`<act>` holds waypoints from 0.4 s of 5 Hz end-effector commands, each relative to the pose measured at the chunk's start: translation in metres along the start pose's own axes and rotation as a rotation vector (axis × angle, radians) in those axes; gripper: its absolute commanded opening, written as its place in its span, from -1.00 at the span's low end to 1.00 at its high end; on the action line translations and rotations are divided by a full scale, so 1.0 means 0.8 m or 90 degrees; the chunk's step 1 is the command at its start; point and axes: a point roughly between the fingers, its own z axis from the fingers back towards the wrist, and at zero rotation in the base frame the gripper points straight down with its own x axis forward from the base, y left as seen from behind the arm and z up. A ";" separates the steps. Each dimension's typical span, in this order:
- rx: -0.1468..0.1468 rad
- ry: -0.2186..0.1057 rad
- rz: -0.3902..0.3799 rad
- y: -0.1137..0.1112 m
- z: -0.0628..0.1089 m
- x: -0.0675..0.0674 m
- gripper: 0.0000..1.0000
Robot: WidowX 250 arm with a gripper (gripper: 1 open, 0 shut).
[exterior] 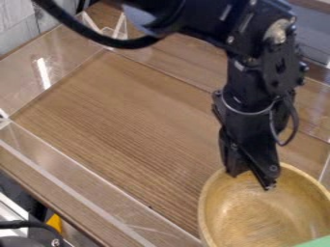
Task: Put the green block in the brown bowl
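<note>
The brown bowl sits at the lower right of the wooden tabletop, cut off by the frame's edge. Of the green block only a thin sliver shows, at the bottom right corner on the bowl's near rim. My black gripper points straight down with its fingers apart and the bowl's rim gripped between them. Its tips are at the bowl's far rim.
Clear plastic walls run along the left and back of the wooden tabletop. A near wall edge crosses the lower left. The black arm reaches in from the top.
</note>
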 end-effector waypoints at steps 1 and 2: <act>-0.012 -0.031 -0.026 -0.014 0.020 0.010 -1.00; -0.009 -0.029 0.009 -0.020 0.005 0.002 -1.00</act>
